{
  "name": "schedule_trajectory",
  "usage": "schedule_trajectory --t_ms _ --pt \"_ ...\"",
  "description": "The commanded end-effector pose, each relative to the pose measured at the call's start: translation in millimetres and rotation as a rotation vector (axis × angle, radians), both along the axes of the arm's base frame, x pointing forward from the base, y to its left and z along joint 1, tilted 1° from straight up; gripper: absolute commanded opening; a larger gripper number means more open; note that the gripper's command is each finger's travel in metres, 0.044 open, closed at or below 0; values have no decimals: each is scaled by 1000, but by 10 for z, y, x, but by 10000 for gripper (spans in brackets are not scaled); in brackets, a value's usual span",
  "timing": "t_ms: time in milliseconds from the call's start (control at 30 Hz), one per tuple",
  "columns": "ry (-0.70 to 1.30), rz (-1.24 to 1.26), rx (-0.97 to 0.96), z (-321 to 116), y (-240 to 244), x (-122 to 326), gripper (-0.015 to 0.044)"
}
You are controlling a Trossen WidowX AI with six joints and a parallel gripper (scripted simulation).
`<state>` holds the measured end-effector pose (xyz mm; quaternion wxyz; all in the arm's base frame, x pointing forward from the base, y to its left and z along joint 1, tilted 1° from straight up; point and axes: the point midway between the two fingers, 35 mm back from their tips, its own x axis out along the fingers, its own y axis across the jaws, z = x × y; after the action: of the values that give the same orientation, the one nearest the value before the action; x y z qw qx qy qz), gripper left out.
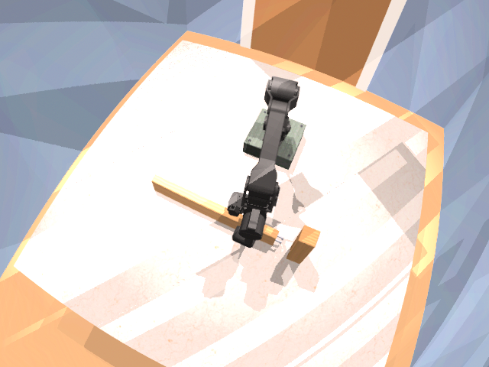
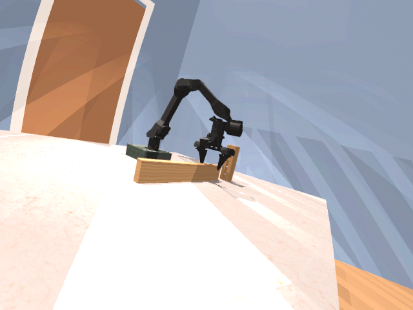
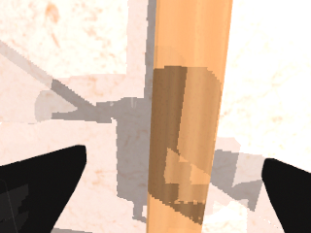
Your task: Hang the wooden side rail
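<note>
Pale stone-patterned tabletop (image 1: 130, 130) (image 2: 140, 240), blue faceted walls beyond; positions given relative to the headboard post.

Item: headboard post (image 1: 303, 245) (image 2: 233, 163), upright on the table, its slotted face towards the rail, presumably so the hooks can enter straight.

Item: wooden side rail (image 1: 189, 199) (image 2: 166, 172) (image 3: 190, 39), on its narrow edge, hook end near the post but apart from it, far end pointing away. On edge, it offers two flat sides for gripping.

Item: steel hooks (image 1: 279, 239), projecting from the rail towards the post, not engaged.

Item: gripper (image 1: 247, 237) (image 2: 210, 166) (image 3: 174, 160), mine to steer, spread about fully, holding nothing. Its fingers straddle the rail just beside the post, I judge to lift the hook end while the far end bears on the table.
</note>
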<state>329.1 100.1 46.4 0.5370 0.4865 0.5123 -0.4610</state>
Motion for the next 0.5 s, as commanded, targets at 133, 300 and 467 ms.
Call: schedule_trajectory --t_ms 133,300,467 --pt "6 -2 -6 -163 -10 -3 440" --pt "6 -3 -5 -246 -12 -4 440" --pt "6 -4 -5 -328 -14 -6 440"
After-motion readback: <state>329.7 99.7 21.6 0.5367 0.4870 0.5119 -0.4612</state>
